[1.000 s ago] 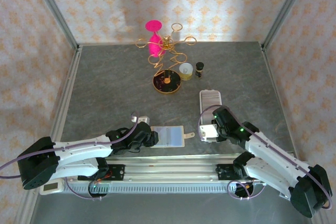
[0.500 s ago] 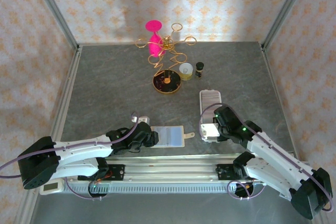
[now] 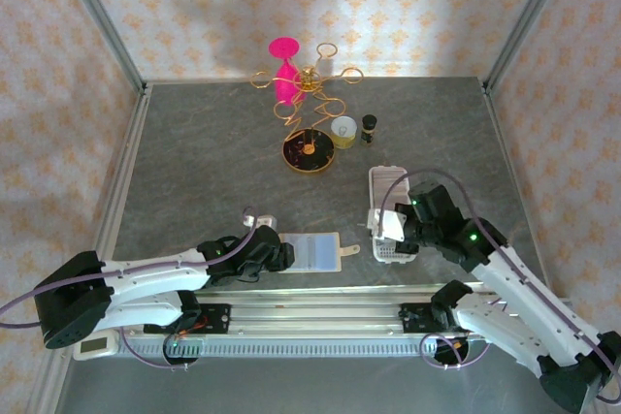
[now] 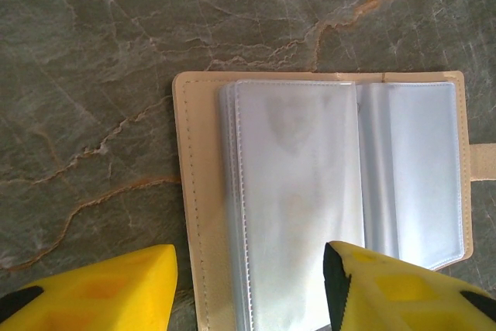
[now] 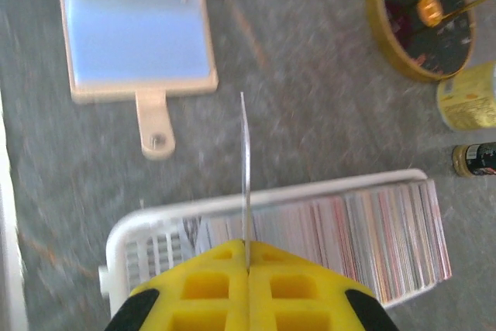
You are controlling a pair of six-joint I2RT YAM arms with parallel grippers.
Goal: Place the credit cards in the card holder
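A cream card holder (image 3: 312, 251) lies open on the grey surface (image 3: 194, 162), near and left of centre, clear sleeves up. The left jaws stand apart, one finger over the sleeves and the other beside the holder. To the right, the right jaws are clamped on one card (image 3: 388, 225), above a white tray (image 3: 389, 181) of more cards. Risk: the thin card could twist in that narrow grip or catch a sleeve's lip, shoving the holder aside.

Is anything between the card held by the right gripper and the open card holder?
Nothing visible does: bare table lies between the card in the right gripper and the card holder, which lies open.
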